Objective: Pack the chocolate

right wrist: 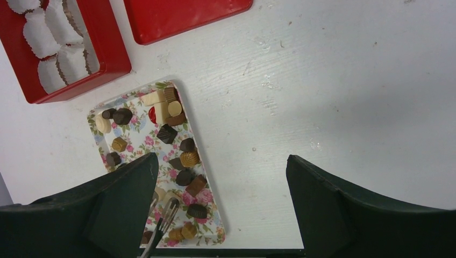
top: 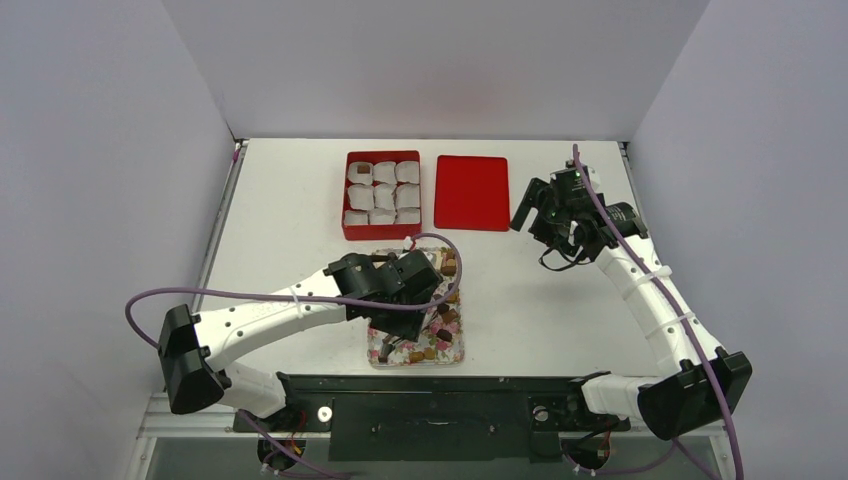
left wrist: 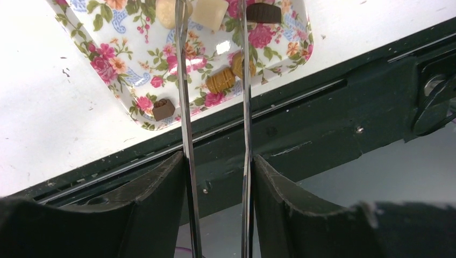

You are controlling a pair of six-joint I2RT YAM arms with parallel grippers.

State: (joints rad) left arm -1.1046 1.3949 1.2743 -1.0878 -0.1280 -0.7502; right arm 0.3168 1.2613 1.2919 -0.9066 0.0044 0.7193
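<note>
The left tool point(left wrist: 213, 21) hangs low over the floral tray point(left wrist: 129, 59), and its two long thin blades stand a little apart and roughly parallel. Their tips run out of the left wrist view, so I cannot tell whether they are pinching a piece or only straddling one. A cream cube lies in line with the gap between them. The chocolate point(right wrist: 167, 134) is directly beneath and around this tool, scattered over the tray. There are dark, caramel, tan and cream pieces and one red-wrapped one, and a good many are still loose there. Beyond the left tool, on the far side of the tray from the arm bases, is the red box point(top: 382, 156), lined with white paper cups point(top: 383, 195). In the top and right wrist views nearly all the cups look white and unfilled. They are too small to rule out a piece already sitting in one. The red lid point(top: 472, 192) lies flat on the desk point(right wrist: 333, 80) just beside the box, between the two tools, and it is not yet on. Farther right, the right tool point(right wrist: 221, 193) hovers well above the desk with its jaws spread wide and nothing between them. My judgement is that the packing has hardly begun: almost every piece has yet to go from tray to cup, and closing the box comes after that.
</note>
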